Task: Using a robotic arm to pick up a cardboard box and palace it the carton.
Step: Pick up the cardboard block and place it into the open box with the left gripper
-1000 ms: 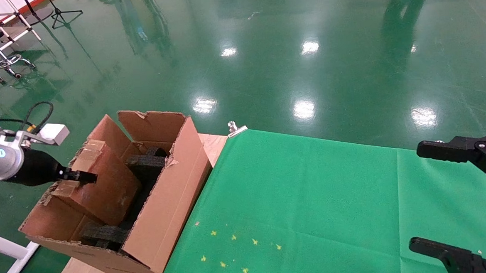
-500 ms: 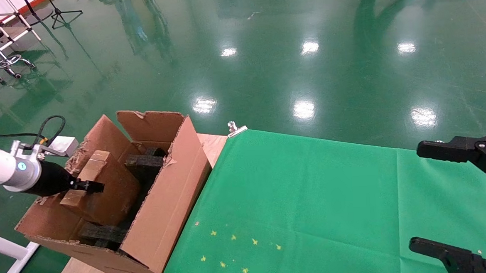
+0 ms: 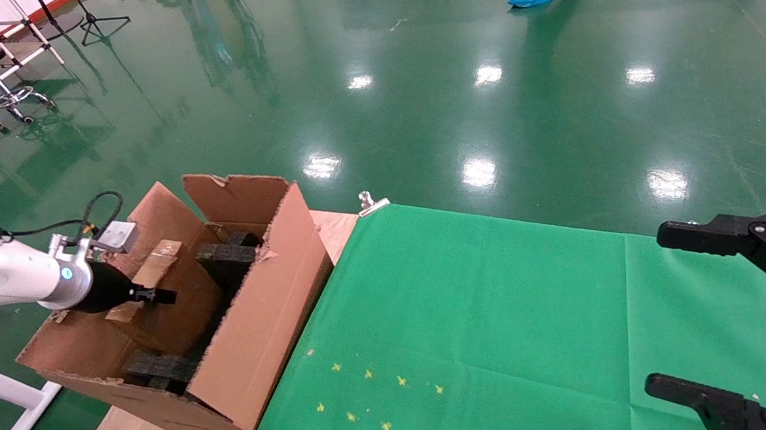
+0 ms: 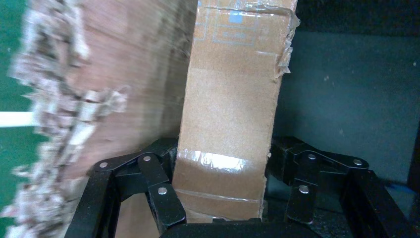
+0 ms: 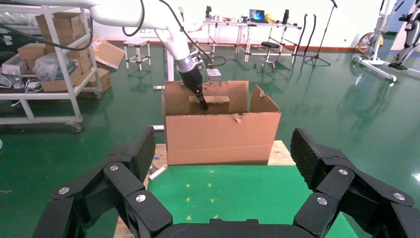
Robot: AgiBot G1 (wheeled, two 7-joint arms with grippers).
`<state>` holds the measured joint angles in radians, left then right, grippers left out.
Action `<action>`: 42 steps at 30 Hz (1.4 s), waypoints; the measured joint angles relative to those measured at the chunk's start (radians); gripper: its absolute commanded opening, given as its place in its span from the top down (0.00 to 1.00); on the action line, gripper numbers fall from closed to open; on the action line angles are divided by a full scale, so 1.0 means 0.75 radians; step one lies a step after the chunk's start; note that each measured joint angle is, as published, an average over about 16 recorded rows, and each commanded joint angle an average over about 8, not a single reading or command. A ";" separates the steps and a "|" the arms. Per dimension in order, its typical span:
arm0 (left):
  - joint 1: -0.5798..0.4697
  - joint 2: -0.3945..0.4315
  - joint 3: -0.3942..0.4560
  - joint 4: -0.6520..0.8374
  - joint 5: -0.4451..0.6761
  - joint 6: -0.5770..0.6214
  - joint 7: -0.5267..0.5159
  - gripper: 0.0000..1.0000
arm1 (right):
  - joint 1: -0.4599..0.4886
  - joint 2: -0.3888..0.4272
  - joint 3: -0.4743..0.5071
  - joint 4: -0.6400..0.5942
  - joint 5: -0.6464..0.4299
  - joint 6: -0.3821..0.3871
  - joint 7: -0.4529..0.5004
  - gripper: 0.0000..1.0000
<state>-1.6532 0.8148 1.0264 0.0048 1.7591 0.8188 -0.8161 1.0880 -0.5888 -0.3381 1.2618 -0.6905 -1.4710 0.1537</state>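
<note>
Gripping cardboard box, left gripper inside carton.

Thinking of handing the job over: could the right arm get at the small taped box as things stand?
Probably not: the cardboard box sits inside the carton, clamped by the left gripper, while the open right gripper hangs across the green cloth.

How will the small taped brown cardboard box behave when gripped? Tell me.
The small taped brown cardboard box is probably stiff: its faces stay flat between the left gripper's pads. Its glossy tape may be slippery. It seems light; one narrow pinch carries it.
</note>
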 measured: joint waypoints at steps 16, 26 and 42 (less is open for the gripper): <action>0.105 0.073 -0.015 0.003 -0.021 -0.061 -0.031 0.80 | 0.000 0.000 0.000 0.000 0.000 0.000 0.000 0.00; 0.120 0.089 -0.017 0.007 -0.022 -0.081 -0.046 0.00 | 0.000 0.000 0.000 0.000 0.000 0.001 0.000 0.00; 0.075 0.091 -0.004 0.004 -0.005 -0.068 -0.049 0.00 | 0.000 0.000 0.000 -0.001 0.001 0.001 0.000 0.00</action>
<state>-1.5969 0.8827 1.0233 0.0079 1.7555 0.7680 -0.8529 1.0879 -0.5886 -0.3384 1.2613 -0.6901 -1.4707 0.1534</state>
